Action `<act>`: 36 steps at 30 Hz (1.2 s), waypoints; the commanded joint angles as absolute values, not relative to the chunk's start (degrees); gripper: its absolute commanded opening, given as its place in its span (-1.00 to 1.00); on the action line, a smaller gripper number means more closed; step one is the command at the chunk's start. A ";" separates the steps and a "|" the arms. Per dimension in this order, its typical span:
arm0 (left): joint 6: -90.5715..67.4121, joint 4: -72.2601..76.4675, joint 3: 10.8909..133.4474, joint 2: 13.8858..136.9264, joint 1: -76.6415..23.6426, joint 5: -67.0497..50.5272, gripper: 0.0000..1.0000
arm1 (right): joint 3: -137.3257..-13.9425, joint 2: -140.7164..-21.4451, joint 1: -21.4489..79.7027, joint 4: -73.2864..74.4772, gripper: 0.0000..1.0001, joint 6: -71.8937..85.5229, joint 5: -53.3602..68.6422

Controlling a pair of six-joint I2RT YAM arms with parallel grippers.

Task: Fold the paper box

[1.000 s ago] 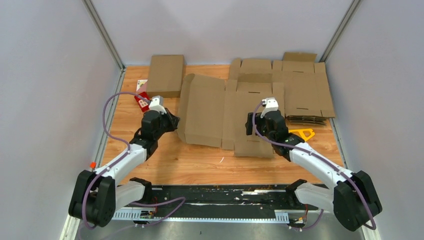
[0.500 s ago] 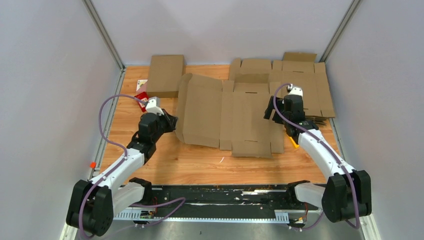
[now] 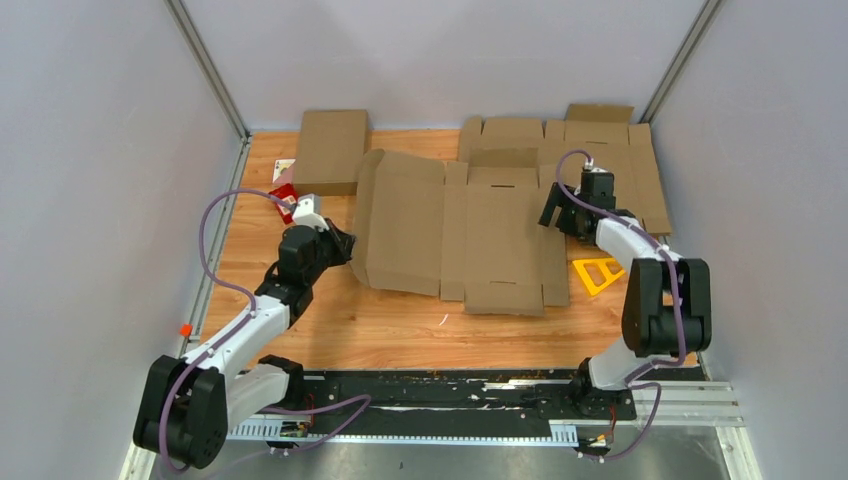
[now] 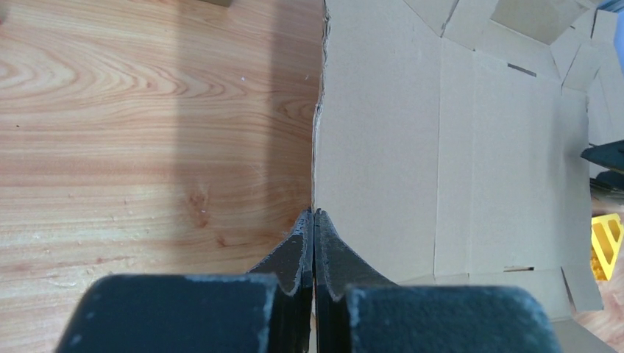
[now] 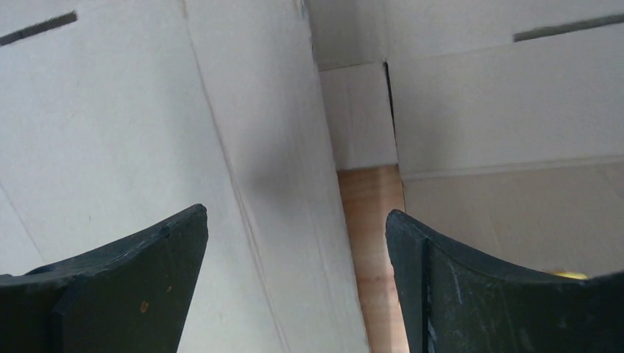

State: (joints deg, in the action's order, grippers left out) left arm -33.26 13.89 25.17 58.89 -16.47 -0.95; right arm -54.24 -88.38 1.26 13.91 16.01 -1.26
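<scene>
Paper box [image 3: 470,235]: an unfolded brown blank, lying open at mid-table [image 3: 330,320]; its left panel is tilted slightly up.
Left gripper [image 3: 349,243]: fingers pressed fully together, their tips meeting the box's left edge [image 4: 314,217]; whether that edge is pinched between them cannot be told.
Right gripper [image 3: 553,212]: fingers spread wide and holding nothing, poised over the box's right edge [image 5: 294,213].
Pile of blanks [image 3: 600,165]: at far right, behind the right gripper.
Yellow triangle [image 3: 600,262]: on the wood just right of the box.
</scene>
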 commanded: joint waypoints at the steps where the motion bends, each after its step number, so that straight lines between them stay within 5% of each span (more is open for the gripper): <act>1: -33.64 15.12 25.49 59.24 -16.26 -0.13 -1.00 | -59.83 -94.32 -3.11 11.22 0.84 15.83 10.16; 6: -33.32 14.85 25.66 59.44 -16.26 -0.09 -1.00 | -60.33 -99.35 -4.39 8.72 0.75 17.44 18.39; 20: -33.68 15.73 26.62 63.25 -16.26 -2.18 -1.00 | -58.45 -93.76 -1.71 9.59 -0.34 16.52 21.56; 24: -34.01 14.73 27.25 64.98 -16.26 -1.20 -0.91 | -59.18 -93.49 -0.33 11.17 -0.39 15.35 18.81; 30: -35.29 12.40 27.97 67.36 -16.26 3.41 -0.38 | -59.83 -92.23 2.72 12.81 -0.43 13.80 14.09; 36: -35.25 11.91 29.92 72.47 -16.17 2.41 -0.32 | -60.55 -92.59 3.63 13.71 -0.48 12.98 12.09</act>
State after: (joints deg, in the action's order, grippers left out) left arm -34.68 11.33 26.98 70.04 -16.40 2.13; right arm -57.89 -94.61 3.01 13.34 14.50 14.39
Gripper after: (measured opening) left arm 0.334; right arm 0.279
